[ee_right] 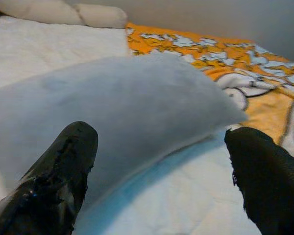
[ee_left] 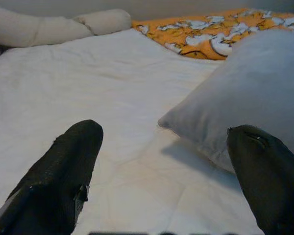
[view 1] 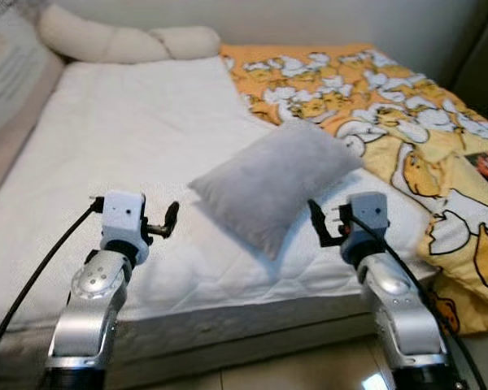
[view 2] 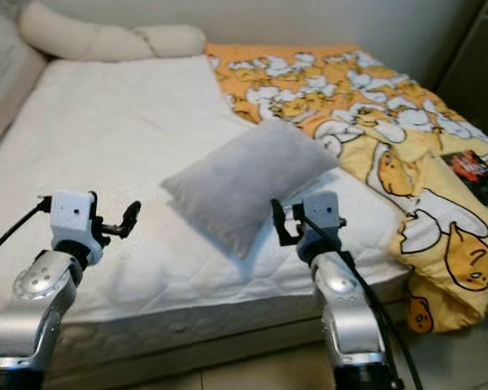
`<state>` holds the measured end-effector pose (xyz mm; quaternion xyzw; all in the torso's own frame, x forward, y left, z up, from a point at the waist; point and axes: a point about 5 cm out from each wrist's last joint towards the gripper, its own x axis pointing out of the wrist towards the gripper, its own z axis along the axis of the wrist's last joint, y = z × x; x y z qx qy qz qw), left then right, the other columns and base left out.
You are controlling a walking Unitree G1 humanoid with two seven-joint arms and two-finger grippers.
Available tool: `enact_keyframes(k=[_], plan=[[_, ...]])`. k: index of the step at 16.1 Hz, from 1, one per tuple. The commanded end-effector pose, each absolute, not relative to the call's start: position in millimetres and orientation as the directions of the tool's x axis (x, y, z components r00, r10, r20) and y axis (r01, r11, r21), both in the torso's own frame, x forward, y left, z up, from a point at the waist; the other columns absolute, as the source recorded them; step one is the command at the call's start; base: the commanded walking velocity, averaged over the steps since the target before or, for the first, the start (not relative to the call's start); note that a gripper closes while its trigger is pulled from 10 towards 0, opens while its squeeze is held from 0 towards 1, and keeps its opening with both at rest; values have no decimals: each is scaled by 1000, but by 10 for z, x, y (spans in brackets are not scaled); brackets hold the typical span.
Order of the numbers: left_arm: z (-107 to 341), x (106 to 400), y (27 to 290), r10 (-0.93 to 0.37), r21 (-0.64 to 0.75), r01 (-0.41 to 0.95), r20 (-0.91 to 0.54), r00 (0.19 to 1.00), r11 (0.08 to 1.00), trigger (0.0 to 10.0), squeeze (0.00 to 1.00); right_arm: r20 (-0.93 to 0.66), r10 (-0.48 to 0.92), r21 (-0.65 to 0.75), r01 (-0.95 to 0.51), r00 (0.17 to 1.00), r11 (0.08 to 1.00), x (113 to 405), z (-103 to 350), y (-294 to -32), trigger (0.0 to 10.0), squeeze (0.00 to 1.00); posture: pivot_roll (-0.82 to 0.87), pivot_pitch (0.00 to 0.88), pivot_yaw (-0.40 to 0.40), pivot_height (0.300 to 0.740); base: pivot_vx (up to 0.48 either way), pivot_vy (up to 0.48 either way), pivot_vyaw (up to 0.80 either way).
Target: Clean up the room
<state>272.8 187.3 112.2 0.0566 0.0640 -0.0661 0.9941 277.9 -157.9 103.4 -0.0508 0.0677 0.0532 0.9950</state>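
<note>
Bedroom: bed [view 1: 106, 162], pillow [view 1: 272, 183]

Low bed [view 1: 146, 244] with a white quilted mattress cover, reaching from the front edge back to the wall. Lying on it: a grey pillow [view 1: 272, 183] set diagonally near the front, one corner slightly raised; a long cream bolster [view 1: 122, 41] curled along the head end; an orange-and-yellow duck-print blanket [view 1: 374, 106] bunched over the right side — spilling off the front corner toward the tiled floor [view 1: 301, 374].
</note>
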Motion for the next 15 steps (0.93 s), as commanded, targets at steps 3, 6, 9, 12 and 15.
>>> enact_keyframes(k=[3, 6, 9, 12, 15], plan=[[1115, 2728, 1814, -149, 102, 163, -133, 980, 981, 10000, 0, -117, 98, -87, -108, 988, 990, 2767, 1094, -1607, 10000, 0, 50, 0, -32, 740, 315, 0, 0], [1106, 2721, 1811, -146, 102, 160, -131, 980, 982, 10000, 0, -124, 105, -86, -116, 987, 990, 2746, 1078, -1588, 10000, 0, 47, 0, -32, 740, 325, 0, 0], [1106, 2724, 1802, -150, 107, 164, -128, 980, 981, 10000, 0, -141, 130, -126, -148, 981, 981, 2743, 1067, -1565, 10000, 0, 47, 0, -31, 740, 331, 0, 0], [1111, 2732, 1799, -154, 112, 168, -125, 980, 979, 10000, 0, -150, 137, -134, -157, 979, 978, 2739, 1054, -1553, 10000, 0, 46, 0, -31, 740, 330, 0, 694], [1114, 2734, 1790, -157, 117, 171, -123, 980, 978, 10000, 0, -147, 119, -114, -136, 982, 984, 2742, 1056, -1586, 10000, 0, 46, 0, -31, 740, 330, 0, 0]])
